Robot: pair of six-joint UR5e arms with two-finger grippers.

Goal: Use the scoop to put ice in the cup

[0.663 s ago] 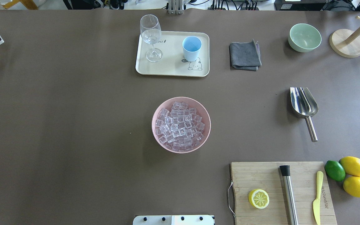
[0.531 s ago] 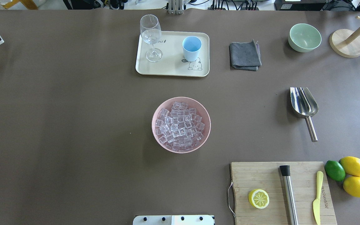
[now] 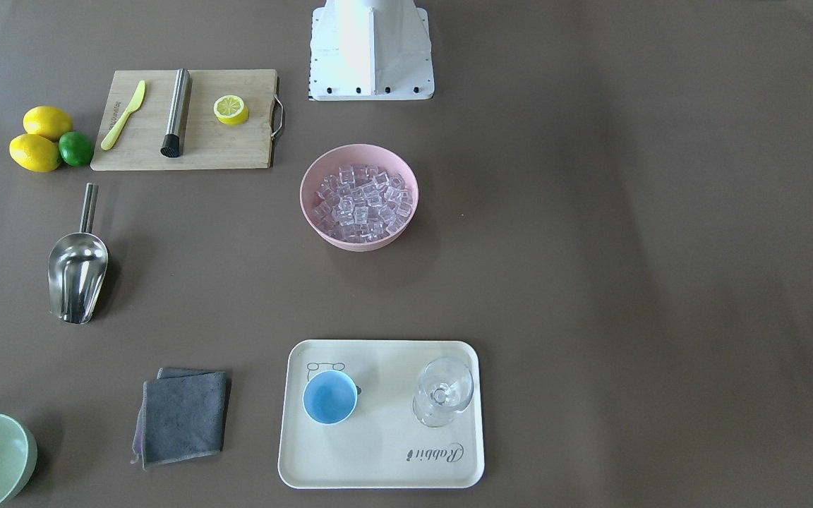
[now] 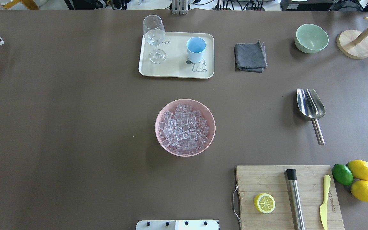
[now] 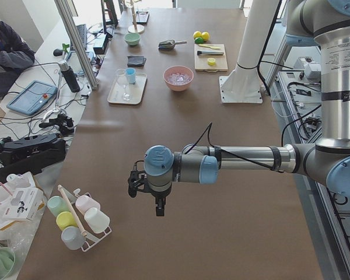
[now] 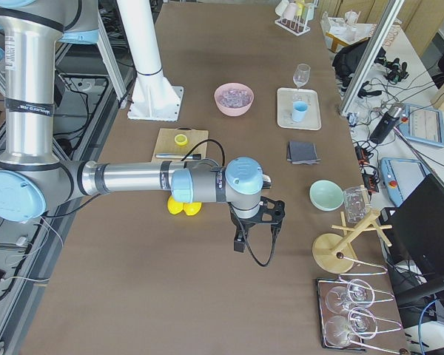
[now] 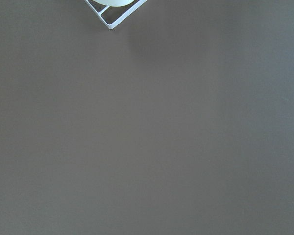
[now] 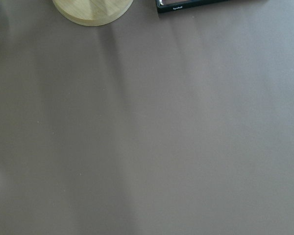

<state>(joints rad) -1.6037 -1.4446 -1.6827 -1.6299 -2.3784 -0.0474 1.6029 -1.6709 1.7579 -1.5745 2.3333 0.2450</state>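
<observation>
1. Table: flat, matte brown sheet over the whole top.
2. Board: rectangular bamboo with a wire handle, near corner cut off by the overhead frame. On it lie a steel cylinder with a black tip, a pale yellow plastic knife and a half lemon, cut face up.
3. Tray: cream plastic, rounded corners, cartoon print partly hidden by the cup.
4. Pink bowl: round, matte, at table centre.
5. Cloth: grey, folded, soft nap, beside the tray.
6. Green bowl: pale, smooth, round.
7. Scoop: polished steel, deep rounded trough, straight tubular handle; lies alone on the table, well apart from bowl and cup, untouched.
8. Glass: clear, stemmed, upright on the tray.
9. Cup: light blue, round, upright on the tray near the glass; inside blue and bare.
10. Two whole lemons and a lime: glossy, touching, just beside the board.
11. Ice: small clear glossy cubes heaped in the pink bowl.
12. Left end effector and right end effector: black, each hanging over bare table at its own end, holding nothing visible; seen only from the side, so I cannot tell whether either is released or clenched. The wrist views show mostly brown table.
</observation>
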